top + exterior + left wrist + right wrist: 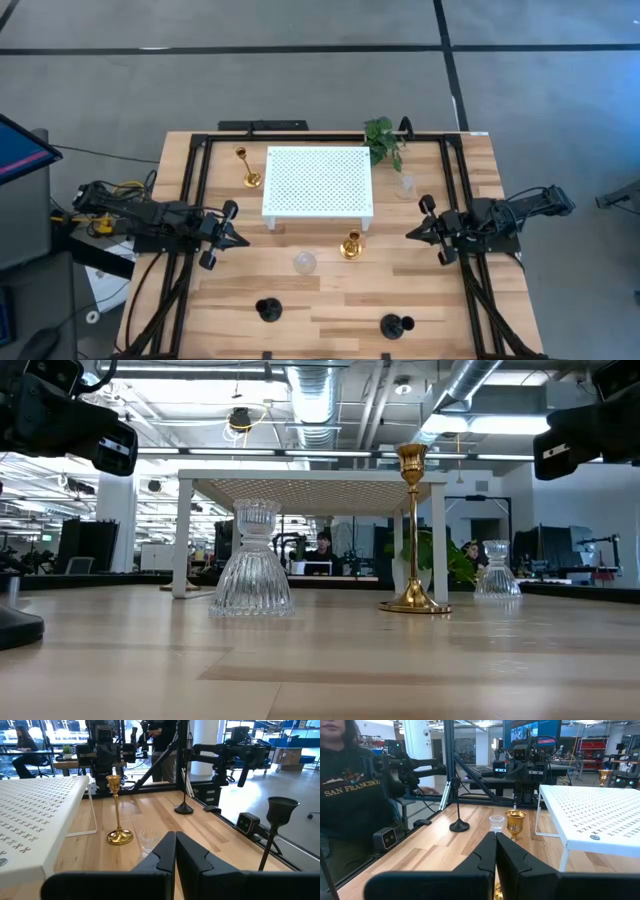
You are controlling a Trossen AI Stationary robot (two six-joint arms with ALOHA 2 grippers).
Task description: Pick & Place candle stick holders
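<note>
High view: white stand (318,182) sits between both pinched-shut tools (240,238) (412,233), plant (383,139) behind.

This is a robotics lab in an open industrial hall. Bare ducts (310,395) run overhead; at twelve o'clock beyond the wooden table (330,300) stand more robot rigs (525,762), monitors and desks, where a person (22,750) sits working.

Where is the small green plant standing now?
In the high view, the green plant stands at the table's far edge, right of centre, beside the white perforated stand's far right corner, with a clear glass holder nearby.
</note>
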